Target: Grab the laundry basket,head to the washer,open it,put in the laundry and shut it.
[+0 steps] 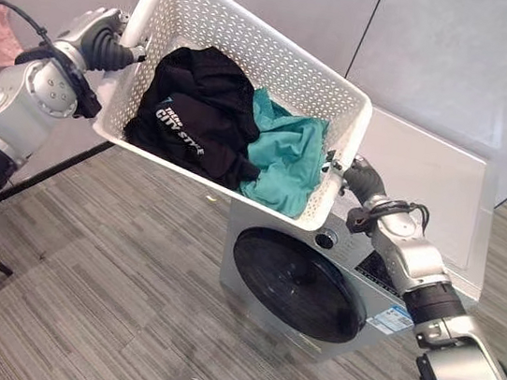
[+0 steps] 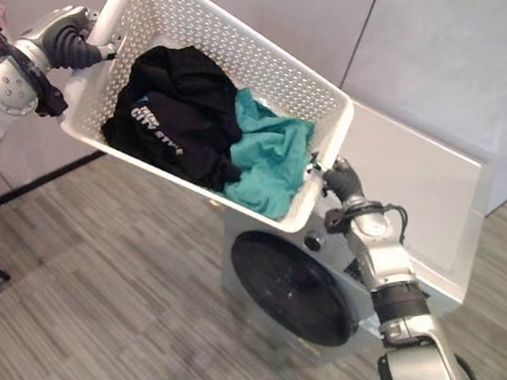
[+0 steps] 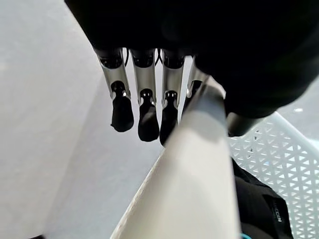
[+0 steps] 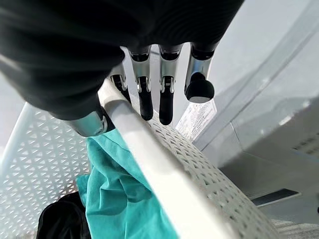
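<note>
White basket (image 1: 246, 42) rim in both hands (image 1: 113, 47) (image 1: 361, 180)

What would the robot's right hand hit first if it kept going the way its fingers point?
Probably the laundry basket and the teal garment in it, just ahead of the right hand, whose fingers curl over the white perforated plastic laundry basket rim; depth is unclear.

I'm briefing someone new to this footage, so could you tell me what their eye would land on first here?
First, the white perforated laundry basket, held up and tilted between the left hand and the right hand, each gripping an end rim. Inside lie a black garment and a teal garment beside it. Just below stands the silver washer, its round dark door closed.
</note>
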